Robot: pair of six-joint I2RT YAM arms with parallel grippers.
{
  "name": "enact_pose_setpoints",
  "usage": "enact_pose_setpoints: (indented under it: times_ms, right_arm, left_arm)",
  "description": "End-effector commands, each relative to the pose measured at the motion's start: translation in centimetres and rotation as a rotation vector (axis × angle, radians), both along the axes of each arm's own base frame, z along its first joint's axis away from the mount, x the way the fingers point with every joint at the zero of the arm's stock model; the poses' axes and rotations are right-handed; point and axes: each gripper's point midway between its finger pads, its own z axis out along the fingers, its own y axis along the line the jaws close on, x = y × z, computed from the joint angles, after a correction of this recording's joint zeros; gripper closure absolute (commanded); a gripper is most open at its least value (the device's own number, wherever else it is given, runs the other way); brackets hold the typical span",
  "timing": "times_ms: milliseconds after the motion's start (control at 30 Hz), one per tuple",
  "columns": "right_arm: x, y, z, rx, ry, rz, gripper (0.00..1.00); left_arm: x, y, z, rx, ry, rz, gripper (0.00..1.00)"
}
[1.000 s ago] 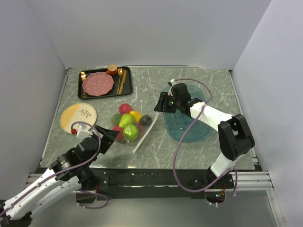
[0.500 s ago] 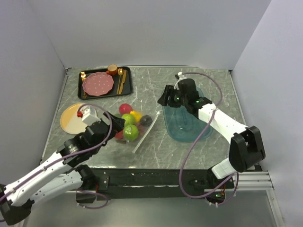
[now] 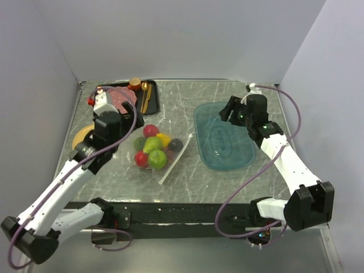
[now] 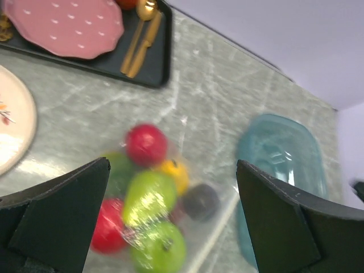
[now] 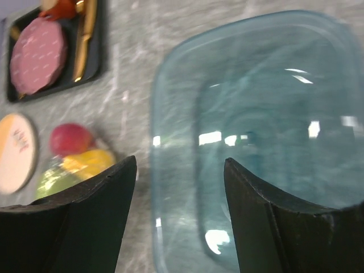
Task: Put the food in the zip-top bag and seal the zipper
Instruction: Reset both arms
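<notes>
Now the food [image 3: 152,152] lies in the zip-top bag [image 3: 169,161]; our left fingers [image 4: 57,222] and right fingers [image 5: 91,222] stand spread, empty. The zipper [image 3: 175,159] is already pinched closed.

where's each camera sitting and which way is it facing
top external: above and behind the arms, looking down on the table; both arms show
left wrist: above the food, facing down; left tool open in frame
right wrist: above the teal tray, facing down; right tool in frame
all three share the food and tray

Grey marbled table [image 3: 187,182] (plain white walls [image 3: 170,34]).
</notes>
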Motion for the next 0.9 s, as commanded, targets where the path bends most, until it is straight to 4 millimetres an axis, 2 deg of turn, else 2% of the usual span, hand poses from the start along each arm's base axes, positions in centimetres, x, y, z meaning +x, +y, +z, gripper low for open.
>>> enact_pose_setpoints:
  times_ms: [0,33,67,100,133,167,200,233,300,333,500,600,800,867]
  right_arm:
    - [-0.4,-5.0,0.6,-0.089,-0.025,-0.131,0.27]
    - [-0.4,-5.7,0.7,-0.093,-0.029,-0.147,0.27]
    - [-0.6,-6.5,1.0,-0.098,-0.037,-0.164,0.24]
    - [-0.7,-7.0,1.0,-0.107,-0.035,-0.172,0.19]
    - [-0.7,-8.7,1.0,-0.119,-0.034,-0.227,0.11]
    - [-0.9,-9.6,1.1,-0.119,-0.03,-0.269,0.02]
    - [-0.9,-10.2,1.3,-0.112,-0.032,-0.29,0.0]
    - [-0.9,-10.9,1.4,-0.105,-0.033,-0.313,0.0]
    - [-0.9,-11.1,1.5,-0.101,-0.049,-0.321,0.0]
    - [-0.9,-11.2,1.6,-0.106,-0.052,-0.324,0.0]
    - [-0.4,-12.5,0.9,-0.139,-0.048,-0.393,0.0]
    - [-0.4,-13.1,0.9,-0.145,-0.05,-0.433,0.0]
    - [-0.4,-13.1,0.6,-0.124,-0.092,-0.44,0.0]
    - [-0.3,-13.3,0.3,-0.131,-0.099,-0.454,0.0]
  left_arm:
    - [2.2,0.0,1.2,0.043,0.003,-0.135,0.01]
    - [3.1,0.8,0.7,0.057,0.019,-0.12,0.01]
    - [3.4,0.8,0.9,0.062,0.023,-0.151,0.01]
    - [3.9,1.0,0.8,0.061,0.031,-0.162,0.01]
    - [5.0,2.2,0.0,0.06,0.059,-0.154,0.01]
    - [5.5,2.4,0.8,0.051,0.051,-0.161,0.01]
    - [6.0,2.8,1.0,0.039,0.048,-0.159,0.01]
    - [7.0,3.8,0.9,0.032,0.049,-0.148,0.01]
    - [7.8,3.6,1.8,0.05,0.009,-0.203,0.01]
    - [8.6,4.4,2.0,0.068,0.007,-0.174,0.01]
    - [10.7,7.6,0.0,0.16,0.062,-0.03,0.01]
    - [10.6,8.5,-0.2,0.157,0.064,-0.037,0.01]
    - [10.1,8.4,0.1,0.161,-0.035,-0.062,0.01]
    - [10.0,10.1,-0.6,0.199,-0.016,0.015,0.01]
